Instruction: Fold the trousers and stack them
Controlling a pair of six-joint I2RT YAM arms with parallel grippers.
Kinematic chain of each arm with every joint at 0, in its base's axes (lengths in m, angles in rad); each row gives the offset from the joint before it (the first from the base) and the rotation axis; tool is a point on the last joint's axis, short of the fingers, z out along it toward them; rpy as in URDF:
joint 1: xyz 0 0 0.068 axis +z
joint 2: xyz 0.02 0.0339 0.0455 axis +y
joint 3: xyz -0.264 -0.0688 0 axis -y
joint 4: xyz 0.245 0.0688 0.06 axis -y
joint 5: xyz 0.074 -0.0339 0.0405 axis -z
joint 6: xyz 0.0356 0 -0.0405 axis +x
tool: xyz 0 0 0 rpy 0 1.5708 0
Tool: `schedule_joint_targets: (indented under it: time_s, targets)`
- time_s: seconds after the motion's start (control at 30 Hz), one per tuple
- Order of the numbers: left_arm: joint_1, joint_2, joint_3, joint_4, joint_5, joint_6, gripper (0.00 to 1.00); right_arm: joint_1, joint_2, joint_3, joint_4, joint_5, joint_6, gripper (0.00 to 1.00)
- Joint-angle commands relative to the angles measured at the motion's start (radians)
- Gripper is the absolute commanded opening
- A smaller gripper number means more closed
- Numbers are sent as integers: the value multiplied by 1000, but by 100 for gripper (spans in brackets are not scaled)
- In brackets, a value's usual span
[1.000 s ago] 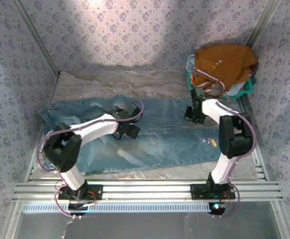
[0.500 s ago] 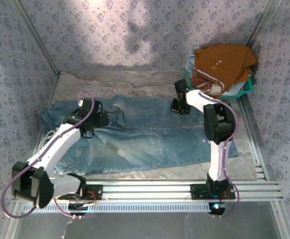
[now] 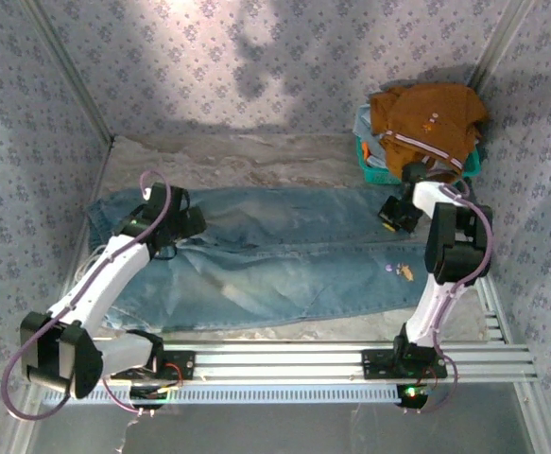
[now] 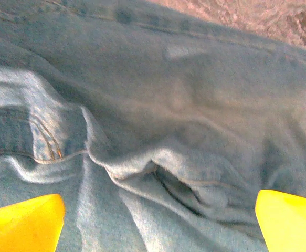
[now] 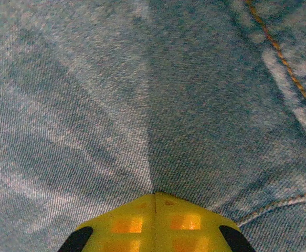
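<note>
Right pincer [image 3: 393,214] rightward on trousers [image 3: 284,255], marbled tabletop [image 3: 256,156]

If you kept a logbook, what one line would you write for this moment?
task: fold trousers | state: spread flat, legs side by side | left fingers: open above denim | right fingers: shut, pinching trousers' far right edge

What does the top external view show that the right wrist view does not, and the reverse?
Top external: the trousers spread full length on the table, and an orange-brown garment on a green basket at the far right. Right wrist: close detail, the right gripper with yellow fingers shut on a crease of denim, and orange seam stitching. Shared: the light blue denim.
</note>
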Motion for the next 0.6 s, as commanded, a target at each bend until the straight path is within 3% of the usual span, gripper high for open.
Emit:
schedule_joint_targets:
  time_s: [0.0,0.1,0.23,0.37,0.47,0.57]
  targets:
    - [28,28,72,6,12,-11,94,-91,-4,-31,-21,65,26,0]
    - [82,60,95,15,24,-9,95,-105,-54,-44,8,65,36,0]
    - [248,106,139,10,67,-62,95,1,-172,-83,-4,138,40,5]
    - [456,151,179,34,109,-112,94,158,-328,-170,31,165,67,22]
    - [615,262,237,51,220,-111,92,289,-392,-201,71,161,80,29]
    - [698,435,363,0,378,-11,89,375,-382,-206,109,125,90,32]
